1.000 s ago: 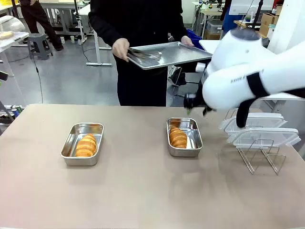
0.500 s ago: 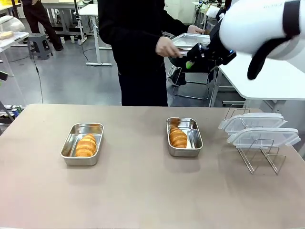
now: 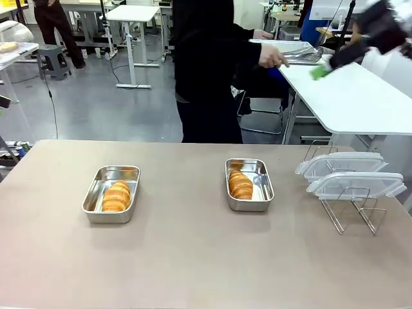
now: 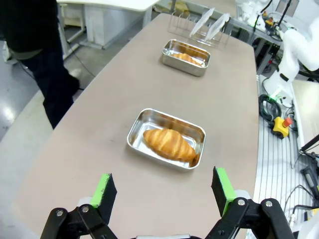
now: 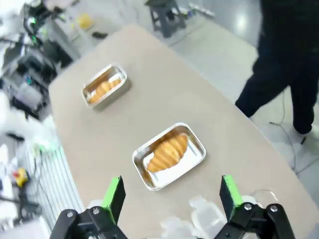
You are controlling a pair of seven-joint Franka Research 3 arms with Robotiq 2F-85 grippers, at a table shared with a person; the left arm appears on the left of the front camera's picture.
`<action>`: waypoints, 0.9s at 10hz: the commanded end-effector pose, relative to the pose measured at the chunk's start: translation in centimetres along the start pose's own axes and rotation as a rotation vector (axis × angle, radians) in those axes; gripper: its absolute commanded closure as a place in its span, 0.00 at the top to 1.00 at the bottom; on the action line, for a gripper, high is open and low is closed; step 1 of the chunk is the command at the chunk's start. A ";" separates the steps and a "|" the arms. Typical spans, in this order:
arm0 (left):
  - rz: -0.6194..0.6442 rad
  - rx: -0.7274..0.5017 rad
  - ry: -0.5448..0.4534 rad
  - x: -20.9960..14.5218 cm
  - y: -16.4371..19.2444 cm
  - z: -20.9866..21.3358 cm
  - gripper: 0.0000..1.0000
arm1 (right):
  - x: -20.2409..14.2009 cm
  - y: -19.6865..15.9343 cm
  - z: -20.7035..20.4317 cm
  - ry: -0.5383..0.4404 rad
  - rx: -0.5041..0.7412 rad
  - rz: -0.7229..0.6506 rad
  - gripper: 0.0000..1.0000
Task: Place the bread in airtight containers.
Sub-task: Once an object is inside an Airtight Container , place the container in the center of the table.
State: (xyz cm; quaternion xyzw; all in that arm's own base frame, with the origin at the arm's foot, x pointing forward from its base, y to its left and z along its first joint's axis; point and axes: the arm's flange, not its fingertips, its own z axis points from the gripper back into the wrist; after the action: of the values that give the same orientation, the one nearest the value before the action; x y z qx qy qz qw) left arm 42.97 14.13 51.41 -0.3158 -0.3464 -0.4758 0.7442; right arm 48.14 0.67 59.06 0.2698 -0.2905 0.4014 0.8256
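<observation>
On the table (image 3: 193,257), one croissant (image 3: 116,196) sat in each steel pan (image 3: 111,172). Above, left gripper (image 4: 162,181) and right gripper (image 5: 172,184) hung with jaws spread wide, empty.

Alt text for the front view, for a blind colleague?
Two uncovered steel pans on a tan table: the left pan holds one croissant, the right pan a second croissant. Clear lids rest on a wire rack at right; a person stands behind.

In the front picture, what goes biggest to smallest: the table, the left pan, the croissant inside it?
Biggest: the table.
Next: the left pan.
Smallest: the croissant, which fits inside that pan.
</observation>
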 end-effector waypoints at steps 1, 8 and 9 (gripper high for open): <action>-0.016 -0.002 -0.028 0.2 -0.1 0.0 1.00 | -2.5 -2.9 -0.6 -0.045 0.080 0.086 1.00; -0.016 -0.002 -0.028 0.2 -0.1 0.0 1.00 | -8.2 -4.8 0.3 -0.138 0.122 0.143 1.00; -0.016 -0.002 -0.028 0.2 -0.1 0.0 1.00 | -8.2 -4.8 0.3 -0.138 0.122 0.143 1.00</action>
State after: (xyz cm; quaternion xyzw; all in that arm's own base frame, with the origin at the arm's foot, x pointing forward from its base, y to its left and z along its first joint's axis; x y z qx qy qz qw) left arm 42.97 14.13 51.41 -0.3158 -0.3464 -0.4758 0.7443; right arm 47.58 -6.53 52.22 0.3378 -0.3366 0.4539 0.7527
